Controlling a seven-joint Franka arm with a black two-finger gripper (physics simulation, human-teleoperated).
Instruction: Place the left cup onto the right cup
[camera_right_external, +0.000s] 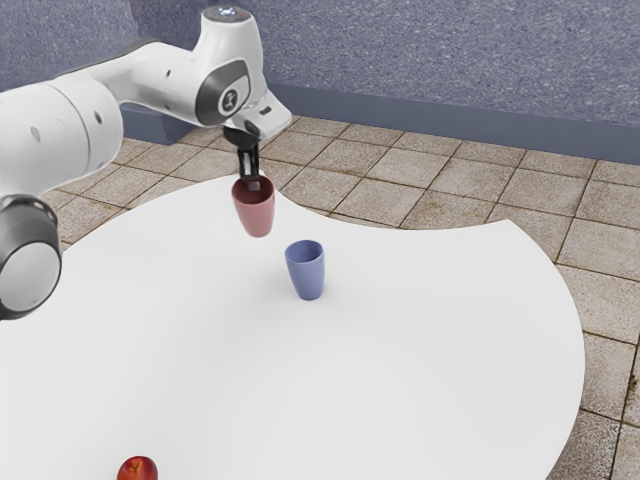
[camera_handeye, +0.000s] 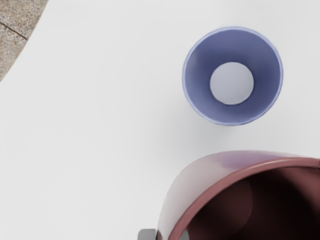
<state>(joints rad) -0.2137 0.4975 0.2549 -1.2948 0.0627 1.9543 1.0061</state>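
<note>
A dark red cup (camera_right_external: 254, 208) hangs above the white table (camera_right_external: 400, 370), tilted a little, with my gripper (camera_right_external: 251, 180) shut on its rim from above. A blue cup (camera_right_external: 304, 268) stands upright on the table, lower and toward the exterior view's right of the red one. From the hand's camera the red cup (camera_handeye: 210, 185) looms close under the hand, and the blue cup (camera_handeye: 232, 75) is seen from above, mouth open, a short way off on the table (camera_handeye: 90, 130).
A red apple (camera_right_external: 137, 468) lies near the table's front edge at the exterior view's lower left. Tiled floor (camera_right_external: 480, 180) surrounds the round table, with a blue-grey wall (camera_right_external: 450, 50) behind.
</note>
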